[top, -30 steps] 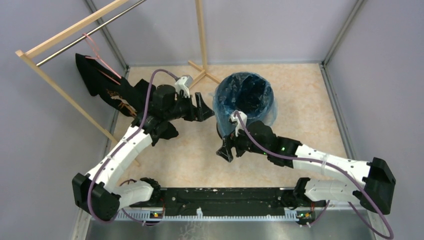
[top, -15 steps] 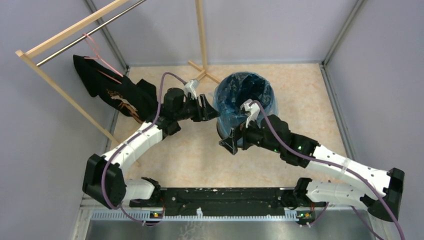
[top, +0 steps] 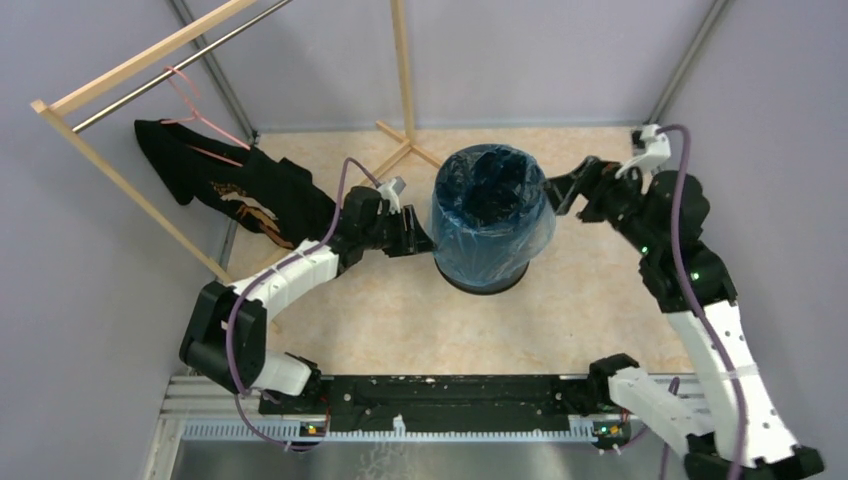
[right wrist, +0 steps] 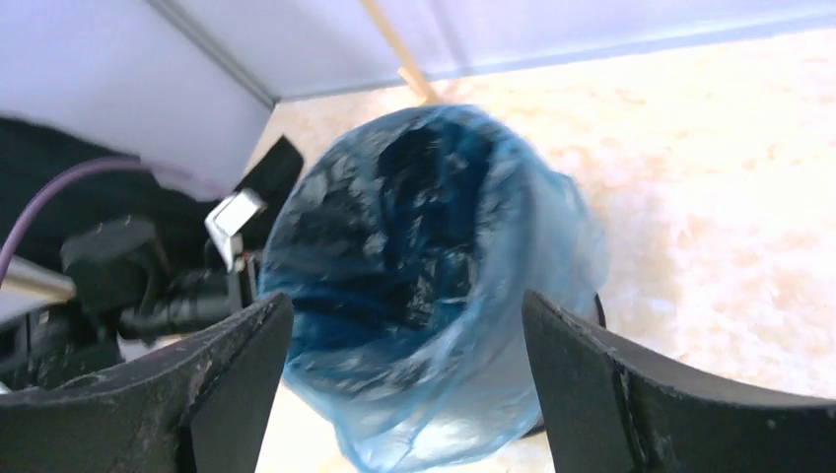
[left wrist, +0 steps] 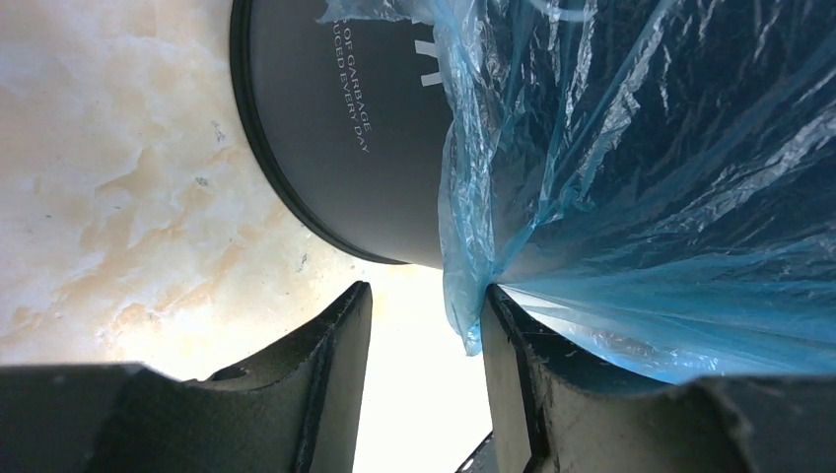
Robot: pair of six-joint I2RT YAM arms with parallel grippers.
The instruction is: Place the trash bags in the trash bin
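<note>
The dark trash bin (top: 487, 272) stands upright mid-table. The light-blue trash bag (top: 490, 215) lines it and is folded over the rim, hanging down the outside. My left gripper (top: 420, 238) is open, low against the bin's left side. In the left wrist view the bag's hanging edge (left wrist: 473, 246) touches the inner tip of one finger (left wrist: 513, 374) of my left gripper (left wrist: 424, 315), beside the bin wall (left wrist: 345, 128). My right gripper (top: 556, 190) is open and empty, raised to the right of the rim. In the right wrist view my right gripper (right wrist: 406, 301) frames the bag (right wrist: 434, 246).
A wooden clothes rack (top: 130, 60) stands at the back left with a black garment (top: 230, 185) hanging on a pink hanger. The rack's wooden foot (top: 405, 150) lies just behind the bin. Grey walls close in the table on three sides.
My right arm swung from the bin's front round to its right side and rose. My left gripper moved lower against the bin's left side. The bag now hangs further down the outside.
</note>
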